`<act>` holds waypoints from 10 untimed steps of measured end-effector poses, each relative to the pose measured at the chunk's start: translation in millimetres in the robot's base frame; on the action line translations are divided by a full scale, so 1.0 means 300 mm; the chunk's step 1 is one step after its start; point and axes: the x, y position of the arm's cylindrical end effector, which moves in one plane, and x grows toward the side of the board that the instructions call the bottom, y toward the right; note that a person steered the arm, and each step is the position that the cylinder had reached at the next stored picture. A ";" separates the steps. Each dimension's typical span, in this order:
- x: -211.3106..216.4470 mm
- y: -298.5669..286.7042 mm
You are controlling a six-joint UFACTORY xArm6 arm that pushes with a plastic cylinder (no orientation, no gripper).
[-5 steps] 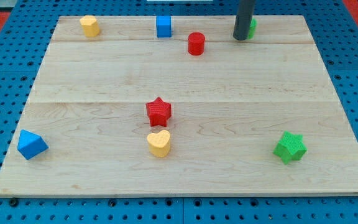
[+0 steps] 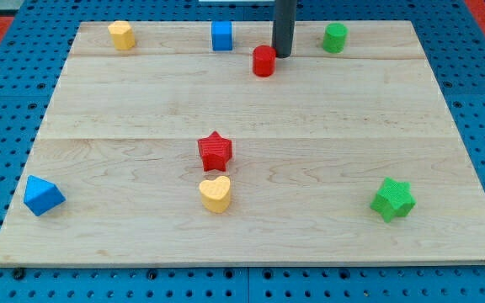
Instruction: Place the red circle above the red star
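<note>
The red circle (image 2: 263,61) stands near the view's top, a little right of centre. The red star (image 2: 215,151) lies at the board's middle, well below and left of the circle. My tip (image 2: 281,55) is right next to the red circle, at its upper right side; I cannot tell if it touches.
A yellow heart (image 2: 215,194) lies just below the red star. A blue cube (image 2: 221,35) and a yellow block (image 2: 121,34) sit along the top edge, with a green block (image 2: 335,37) at top right. A blue block (image 2: 42,195) is bottom left, a green star (image 2: 392,199) bottom right.
My tip has moved left from the green block to the upper right side of the red circle. The green block is now uncovered. The red circle has shifted slightly left and toward the front; the other blocks have stayed in place.
</note>
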 end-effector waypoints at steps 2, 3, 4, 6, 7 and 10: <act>-0.046 -0.183; 0.028 -0.244; 0.028 -0.244; 0.033 -0.241; 0.101 -0.198; 0.289 -0.220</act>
